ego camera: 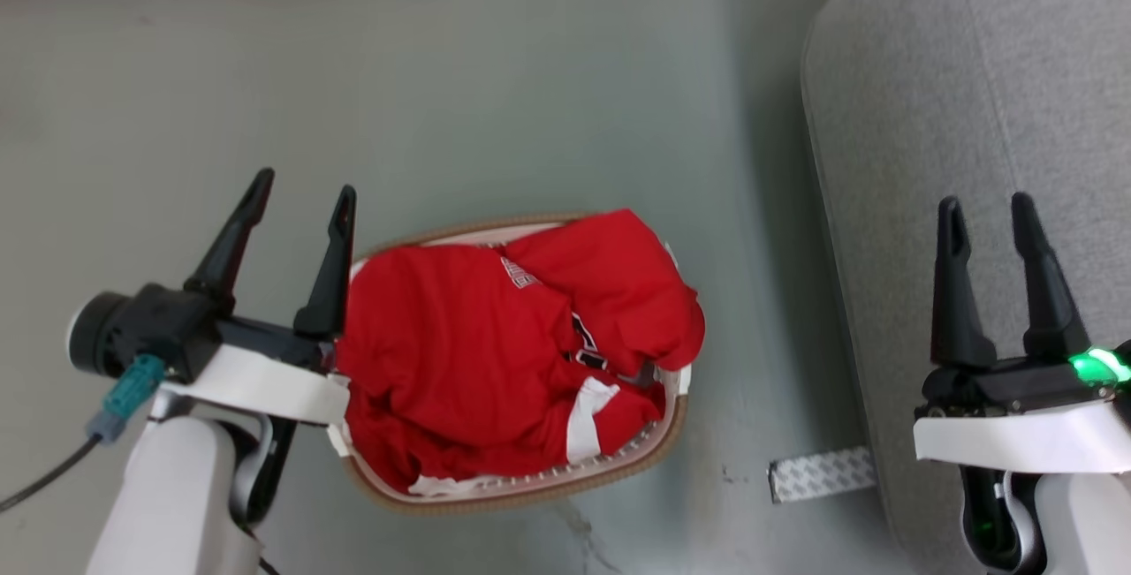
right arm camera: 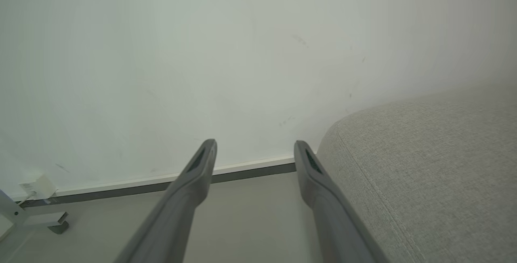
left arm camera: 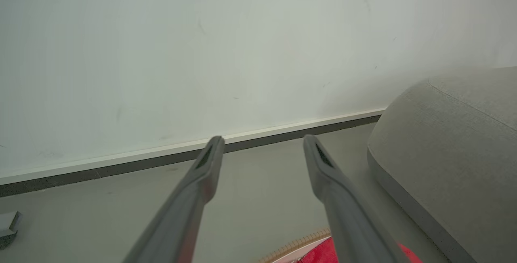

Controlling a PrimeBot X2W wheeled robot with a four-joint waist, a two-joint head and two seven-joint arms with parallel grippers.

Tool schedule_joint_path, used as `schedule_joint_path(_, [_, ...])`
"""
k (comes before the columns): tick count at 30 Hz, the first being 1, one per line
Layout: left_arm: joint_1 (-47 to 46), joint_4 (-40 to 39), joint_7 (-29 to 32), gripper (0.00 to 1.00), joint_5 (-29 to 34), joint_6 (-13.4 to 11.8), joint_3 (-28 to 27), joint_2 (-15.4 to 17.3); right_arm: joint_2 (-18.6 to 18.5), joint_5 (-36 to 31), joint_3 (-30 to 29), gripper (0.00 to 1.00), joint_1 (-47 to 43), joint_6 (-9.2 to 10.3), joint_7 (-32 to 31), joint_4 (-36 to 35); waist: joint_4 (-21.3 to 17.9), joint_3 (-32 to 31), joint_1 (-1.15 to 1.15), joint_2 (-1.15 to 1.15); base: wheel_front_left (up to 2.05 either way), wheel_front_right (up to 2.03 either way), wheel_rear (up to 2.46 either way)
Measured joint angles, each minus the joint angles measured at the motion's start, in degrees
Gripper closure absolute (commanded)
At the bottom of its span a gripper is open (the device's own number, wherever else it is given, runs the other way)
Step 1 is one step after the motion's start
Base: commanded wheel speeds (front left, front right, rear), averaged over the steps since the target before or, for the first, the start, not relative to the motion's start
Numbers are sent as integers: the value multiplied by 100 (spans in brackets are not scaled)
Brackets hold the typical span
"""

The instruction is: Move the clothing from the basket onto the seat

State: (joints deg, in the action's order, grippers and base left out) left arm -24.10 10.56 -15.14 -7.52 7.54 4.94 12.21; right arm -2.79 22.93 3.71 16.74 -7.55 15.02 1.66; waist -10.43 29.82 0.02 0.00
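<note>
The red clothing [ego camera: 495,354] lies bunched in the cream basket [ego camera: 530,491] on the floor at the middle of the head view, covering nearly all of its inside. My left gripper [ego camera: 305,186] hangs open just left of the basket, fingers pointing away, nothing between them. In the left wrist view the left gripper [left arm camera: 262,144] points at the wall, with the basket rim [left arm camera: 295,247] and a bit of the clothing [left arm camera: 319,255] at the bottom. The grey seat [ego camera: 972,116] stands at the right. My right gripper [ego camera: 985,208] is open above the seat's edge; the right gripper [right arm camera: 254,148] holds nothing beside the seat [right arm camera: 424,166].
A pale wall with a white and dark baseboard [left arm camera: 161,158] runs behind the floor. A strip of grey patterned tape [ego camera: 822,473] lies on the floor by the seat's base. A white metal foot [right arm camera: 36,220] and a small white box [right arm camera: 36,188] stand at the left of the right wrist view.
</note>
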Motion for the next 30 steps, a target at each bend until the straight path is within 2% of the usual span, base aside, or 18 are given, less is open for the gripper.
schedule_joint_path(4, [-209, 67, 0, 0, -36, 0, 125, 126, -2, 65, -42, 0, 117, 0, 0, -126, -70, 323, -1, 0, 0, 0, 0])
schedule_joint_path(14, [-741, 564, 97, 0, -12, 0, 845, 655, -4, 259, -114, 0, 316, 0, 0, -259, -356, 887, -1, 0, 0, 0, 0])
schedule_joint_path(20, [-1028, 940, 526, 0, 73, 0, 1556, 960, -3, 446, -46, 0, 319, 0, 0, -381, -624, 1068, -1, 0, 0, 0, 0])
schedule_joint_path(30, [-1438, 1726, 1583, 0, -10, 0, 2670, 1495, -5, 719, 20, 0, 318, 0, 0, -573, -1070, 1306, -1, 0, 0, 0, 0])
